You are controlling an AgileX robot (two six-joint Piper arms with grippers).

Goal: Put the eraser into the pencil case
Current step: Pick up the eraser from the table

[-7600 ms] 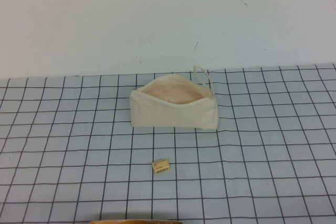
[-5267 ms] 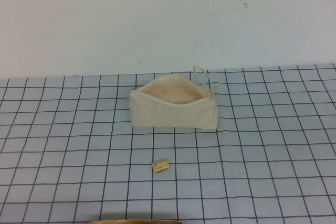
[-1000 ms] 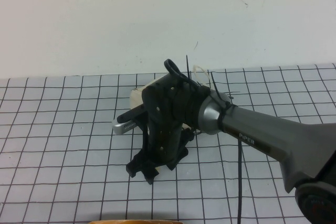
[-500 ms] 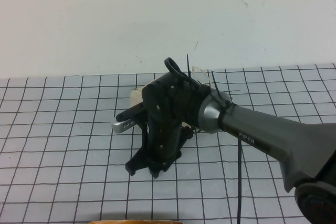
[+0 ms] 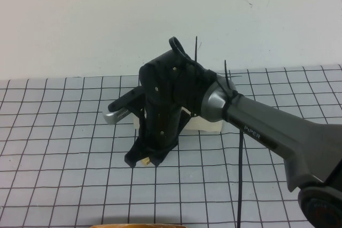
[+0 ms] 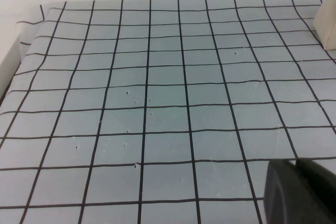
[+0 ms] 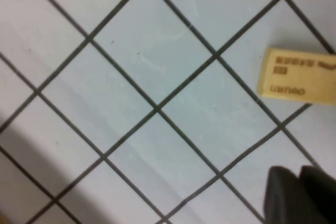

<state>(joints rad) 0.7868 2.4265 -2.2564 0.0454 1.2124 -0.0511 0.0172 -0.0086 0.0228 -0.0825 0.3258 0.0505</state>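
The eraser (image 7: 296, 80), a small tan block with dark printing, lies flat on the grid mat just beyond my right gripper's (image 7: 299, 174) fingertips, apart from them. In the high view only a sliver of the eraser (image 5: 144, 160) peeks out under my right gripper (image 5: 142, 164), which points down at the mat in front of the pencil case. Its fingers stand close together with nothing between them. The cream pencil case (image 5: 206, 124) is mostly hidden behind the arm. One corner of it also shows in the left wrist view (image 6: 326, 22). My left gripper (image 6: 296, 163) is shut and empty, over the left of the mat.
The grey-blue grid mat (image 5: 64, 148) covers the table up to a white wall (image 5: 80, 20) at the back. The right arm's silver-grey forearm (image 5: 267, 132) stretches in from the lower right, with a black cable (image 5: 240, 185) hanging under it.
The right arm came in over the mat. Its gripper moved a long way and came down a little. The eraser now shows left of and slightly behind its first spot.
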